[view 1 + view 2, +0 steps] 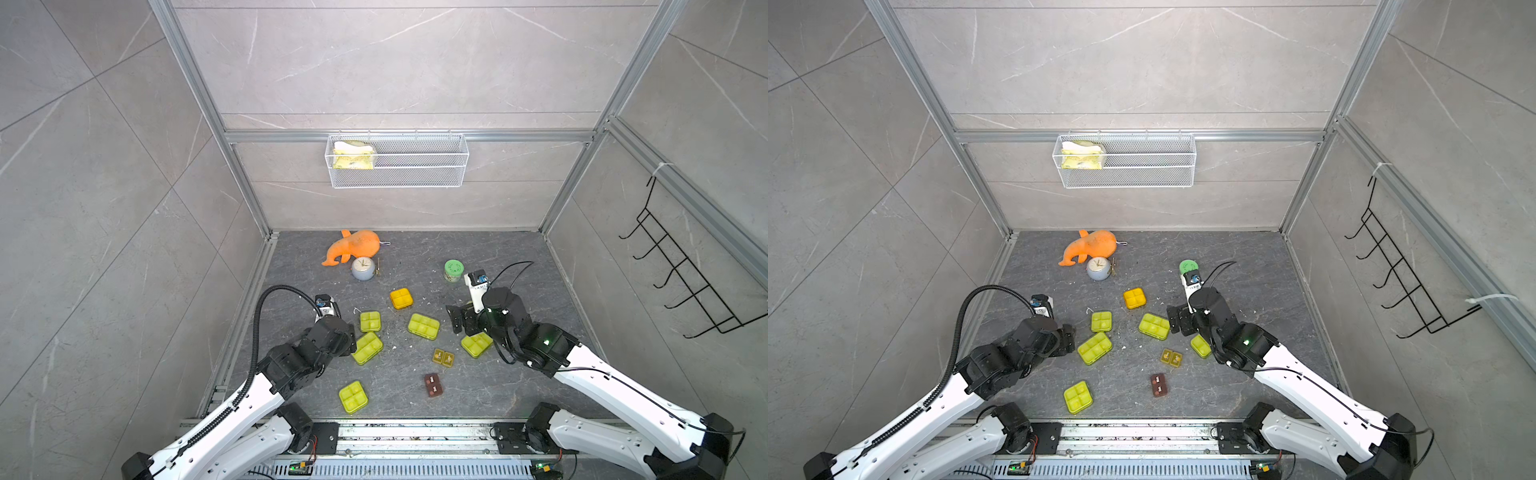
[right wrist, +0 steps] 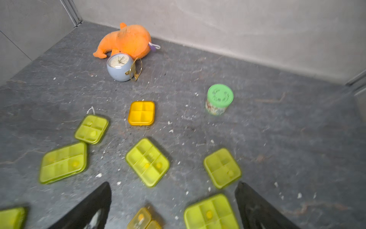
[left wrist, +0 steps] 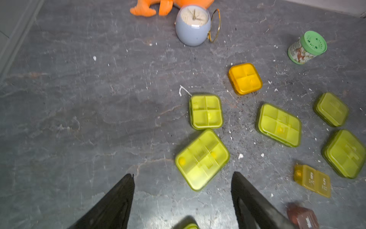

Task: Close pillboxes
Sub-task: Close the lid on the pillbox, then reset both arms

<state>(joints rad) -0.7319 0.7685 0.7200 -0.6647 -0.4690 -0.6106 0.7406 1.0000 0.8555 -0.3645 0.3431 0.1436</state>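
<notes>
Left pincer (image 3: 183,174) hangs wide and empty just by the six-cell pillbox (image 3: 202,159) on the worktop (image 3: 79,99), so a low shove could skid it into the smaller pillbox (image 3: 206,112) beside it instead of snapping the lid.

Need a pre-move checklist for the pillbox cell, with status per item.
1. Left gripper open, nothing between the jaws: ok.
2. Right gripper open, empty: ok.
3. Six-cell pillbox just ahead of the left gripper, lid lying flat: ok.
4. Orange pillbox lid down: ok.
5. Amber two-cell box latched: cannot tell, small and blurred.
6. Green-lidded jar upright, apart from both grippers: ok.
</notes>
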